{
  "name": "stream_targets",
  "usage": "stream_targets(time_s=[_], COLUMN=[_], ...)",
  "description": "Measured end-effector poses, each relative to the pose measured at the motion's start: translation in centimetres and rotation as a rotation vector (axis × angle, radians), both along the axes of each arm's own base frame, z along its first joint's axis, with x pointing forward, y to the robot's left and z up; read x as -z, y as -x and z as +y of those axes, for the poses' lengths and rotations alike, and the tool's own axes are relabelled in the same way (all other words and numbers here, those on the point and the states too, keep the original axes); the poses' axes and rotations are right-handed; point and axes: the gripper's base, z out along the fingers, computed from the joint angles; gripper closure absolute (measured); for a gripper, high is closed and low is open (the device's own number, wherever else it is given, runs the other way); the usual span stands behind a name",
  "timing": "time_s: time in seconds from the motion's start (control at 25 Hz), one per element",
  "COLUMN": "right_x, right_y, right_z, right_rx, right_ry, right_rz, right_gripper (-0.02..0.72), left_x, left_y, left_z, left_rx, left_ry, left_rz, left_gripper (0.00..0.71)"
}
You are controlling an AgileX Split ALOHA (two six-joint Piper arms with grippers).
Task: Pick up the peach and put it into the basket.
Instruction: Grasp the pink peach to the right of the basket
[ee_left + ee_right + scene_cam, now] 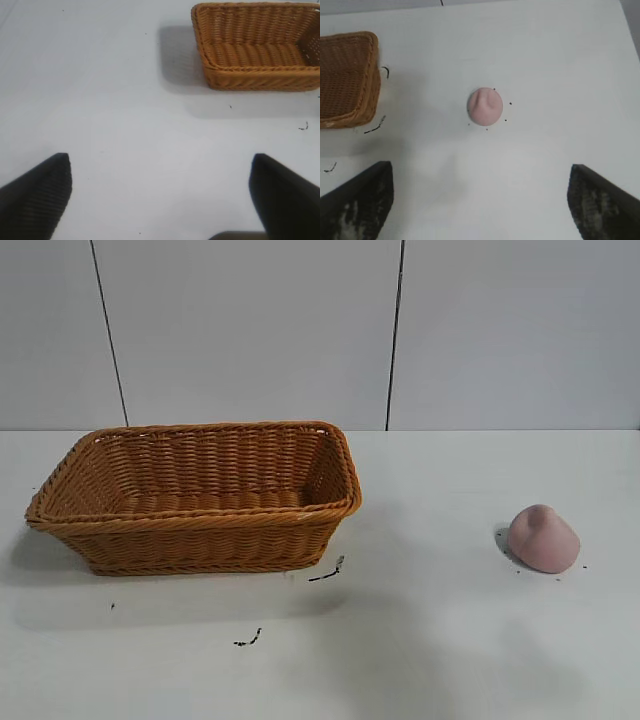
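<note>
Right wrist view shows the right claw (480, 200) spread wide with nothing between its two dark fingers (357, 205), whose inner faces look scuffed and pale. It hangs over bare white desk (555, 60), and the peach (485, 106) lies on the desk ahead of it, roughly centred between the fingers but well apart from them. The peach is a dusty-pink rounded lump with a faint crease, ringed by a few tiny dark specks. Farther off to one side, one corner of the basket (345, 80) shows, with small dark marks (374, 129) on the desk beside it.

Left wrist view shows the left claw (160, 195) also spread wide and holding nothing, its fingers (35, 195) over bare desk. The basket (257, 47) sits well ahead of it and off to one side, casting a soft shadow.

From the exterior view neither arm is seen. The basket (200, 495) stands upright on the left half of the desk (430, 640), orange-brown wicker with flared sides and a braided rim, nothing inside it. The peach (543, 538) rests on the desk at the right, well apart from the basket, its pointed tip tilted up. Two small dark marks (327, 572) lie on the desk near the basket's front corner.
</note>
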Motion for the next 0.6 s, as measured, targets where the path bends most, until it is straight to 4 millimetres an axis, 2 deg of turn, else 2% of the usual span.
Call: stream_targets(time_s=[0.28,0.44,0.6], right_x=[4.6,7.8,10.2], right_y=[-10.8,-15.3,-18.0], right_z=[-0.5,-0.4,1.3], right_rx=[-0.004,-0.022,-0.102], right_ry=[0.012,0.019,0.054], right_rz=[0.308,0.434,0.478], right_gripper=[0.049,0.049,0.049], left_x=[0.0,0.0,0.0], left_y=[0.0,0.0,0.0], left_z=[0.0,0.0,0.0], left_rx=[0.0,0.0,0.0], left_ry=[0.0,0.0,0.0], left_rz=[0.0,0.0,0.0], left_gripper=[0.017,0.017,0.017])
